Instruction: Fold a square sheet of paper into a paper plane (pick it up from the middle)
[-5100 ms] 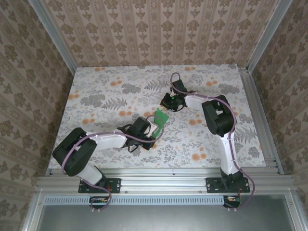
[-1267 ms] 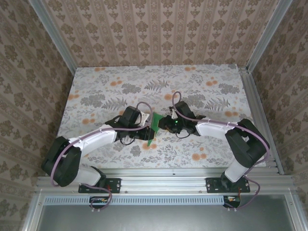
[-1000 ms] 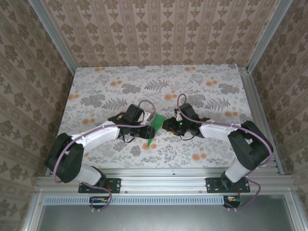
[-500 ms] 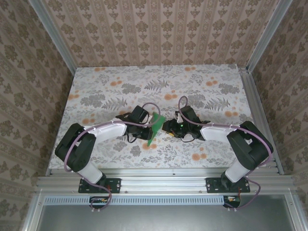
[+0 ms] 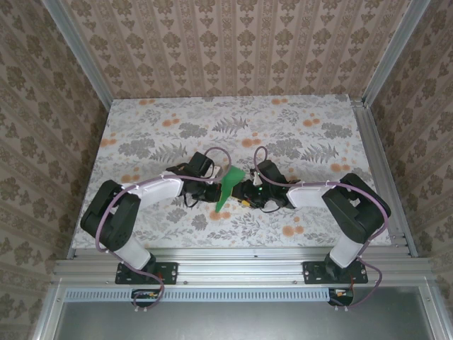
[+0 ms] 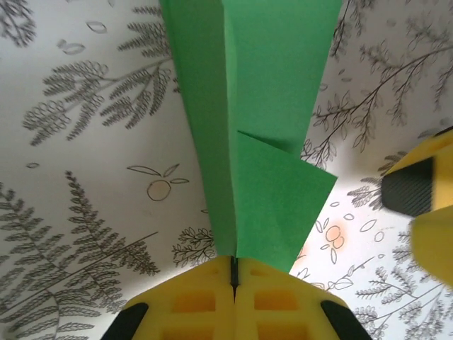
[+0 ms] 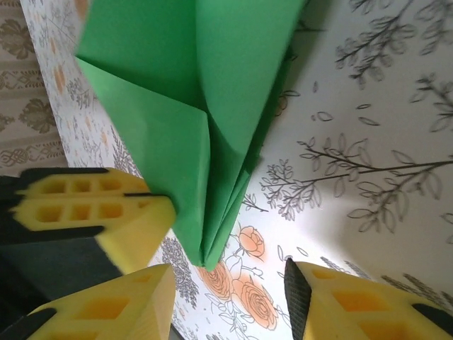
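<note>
Several folds done; dart-shaped paper plane (image 6: 262, 106) pinched by left gripper (image 6: 233, 268); right gripper (image 7: 226, 283) jaws apart; wing folds likely left.

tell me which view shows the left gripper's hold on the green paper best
The left wrist view: the left gripper is shut on the folded green paper, close up. The top external view shows that pinch small and distant; the right wrist view catches one of its yellow fingers against the paper.
</note>
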Available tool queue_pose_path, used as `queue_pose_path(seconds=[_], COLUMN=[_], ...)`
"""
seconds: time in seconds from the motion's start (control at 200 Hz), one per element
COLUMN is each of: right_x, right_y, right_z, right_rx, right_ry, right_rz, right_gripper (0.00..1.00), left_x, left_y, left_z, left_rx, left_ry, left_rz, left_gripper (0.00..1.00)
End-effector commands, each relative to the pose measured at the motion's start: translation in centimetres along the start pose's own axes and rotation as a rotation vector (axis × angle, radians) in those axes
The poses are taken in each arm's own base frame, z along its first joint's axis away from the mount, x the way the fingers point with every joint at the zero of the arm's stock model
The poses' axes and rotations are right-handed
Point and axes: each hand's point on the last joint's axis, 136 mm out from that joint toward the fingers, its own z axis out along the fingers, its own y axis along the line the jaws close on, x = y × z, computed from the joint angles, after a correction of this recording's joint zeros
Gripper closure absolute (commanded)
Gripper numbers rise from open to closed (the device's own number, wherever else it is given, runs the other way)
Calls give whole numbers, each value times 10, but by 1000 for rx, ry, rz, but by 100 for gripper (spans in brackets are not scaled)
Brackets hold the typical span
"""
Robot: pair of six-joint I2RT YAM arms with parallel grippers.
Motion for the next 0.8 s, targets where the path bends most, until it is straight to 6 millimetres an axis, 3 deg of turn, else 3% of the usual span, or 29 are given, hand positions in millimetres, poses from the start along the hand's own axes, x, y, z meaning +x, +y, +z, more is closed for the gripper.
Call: queue_pose_path(seconds=[0.0,0.46,0.795], right_x=[-5,-8,-9], right_y=[24,30,29], right_z=[7,28,41], right_rx=[-69,-138,-179], right_ry=[3,0,17], right_rz=[-5,56,95], right_gripper=[51,50,59], left_x=[-8,-3,-2], left_y=[-16,-12,-10], left_z=[-15,-16,-16], left_rx=[91,128,133], left_ry=[-47,-54,-61], left_rz=[-6,-49,-62], left_gripper=[100,100,100])
